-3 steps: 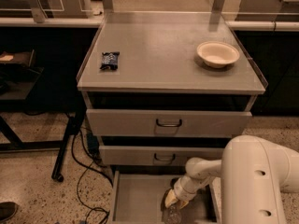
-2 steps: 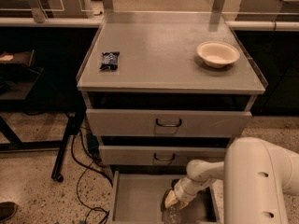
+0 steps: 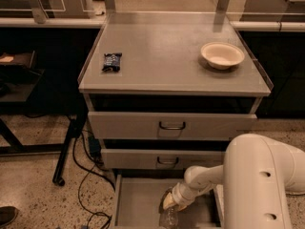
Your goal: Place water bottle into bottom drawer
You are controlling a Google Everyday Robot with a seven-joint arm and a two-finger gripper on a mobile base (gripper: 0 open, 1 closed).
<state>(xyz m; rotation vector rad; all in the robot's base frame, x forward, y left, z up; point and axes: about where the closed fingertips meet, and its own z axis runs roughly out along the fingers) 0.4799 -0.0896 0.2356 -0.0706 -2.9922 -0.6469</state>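
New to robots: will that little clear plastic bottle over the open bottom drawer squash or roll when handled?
The small clear crinkled plastic bottle looks thin-walled, so it probably dents easily and weighs little. Being round, it may roll on the floor of the grey metal bottom drawer. The pincer sits at its top, over that drawer.

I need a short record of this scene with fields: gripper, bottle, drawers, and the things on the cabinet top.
bottom drawer: pulled open
water bottle: over the drawer's front part; held by the gripper
gripper: low in the drawer, closed on the bottle's top
top drawer, middle drawer: pushed in
cabinet top: snack packet left, white bowl right
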